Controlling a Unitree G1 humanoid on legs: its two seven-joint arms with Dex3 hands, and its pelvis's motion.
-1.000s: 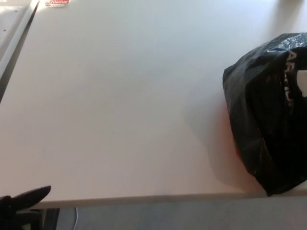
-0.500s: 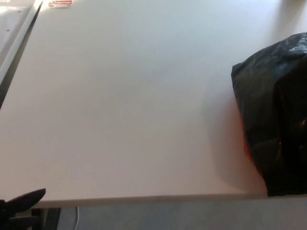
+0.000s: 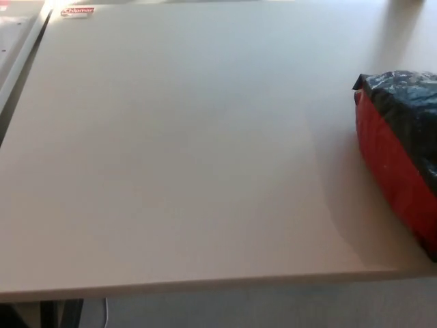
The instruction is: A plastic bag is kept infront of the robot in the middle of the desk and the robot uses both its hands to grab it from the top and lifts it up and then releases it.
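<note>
One broad beige desk (image 3: pixel 177 150), filling nearly the whole head view, front edge across the bottom. At the right edge, cut off by the frame: black plastic bag (image 3: pixel 410 102), crumpled, with a red side panel, resting on the desk near its front right corner. Far back left, close to the desk's corner: small white sticker with red lettering (image 3: pixel 77 11), too blurred to read. Neither hand in view; state of fingers impossible to tell.
</note>
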